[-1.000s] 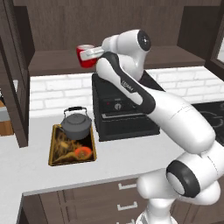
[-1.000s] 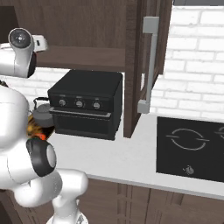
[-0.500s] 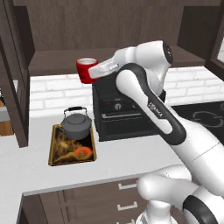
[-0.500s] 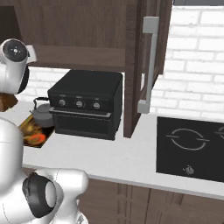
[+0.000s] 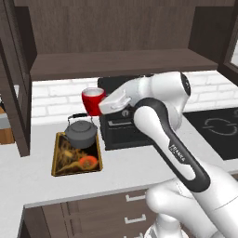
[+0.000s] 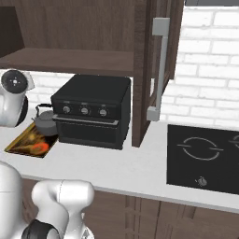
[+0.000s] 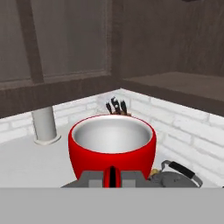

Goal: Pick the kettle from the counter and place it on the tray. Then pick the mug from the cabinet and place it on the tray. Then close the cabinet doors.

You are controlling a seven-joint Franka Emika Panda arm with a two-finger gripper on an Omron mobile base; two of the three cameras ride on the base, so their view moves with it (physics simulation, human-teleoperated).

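A: mug (image 5: 93, 100) colour?
B: bright red, white inside. kettle (image 5: 81, 134) dark grey, black handle.
A: tray (image 5: 59, 170)?
B: gold-yellow rim, dark face, golden-orange picture. cabinet (image 5: 116, 62) dark brown, counter (image 5: 116, 174) pale grey-white.

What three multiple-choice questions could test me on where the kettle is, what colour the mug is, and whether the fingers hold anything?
1. Where does the kettle stand?
A. on the tray
B. on the cabinet shelf
C. on the hob

2. What colour is the mug outside?
A. blue
B. red
C. green

3. What are the fingers doing?
A. standing open and empty
B. closed on the kettle handle
C. closed on the mug

Answers: 1 A, the kettle sits at the tray's far end. 2 B, its outside is bright red, its inside white. 3 C, the mug hangs in the air above the kettle.
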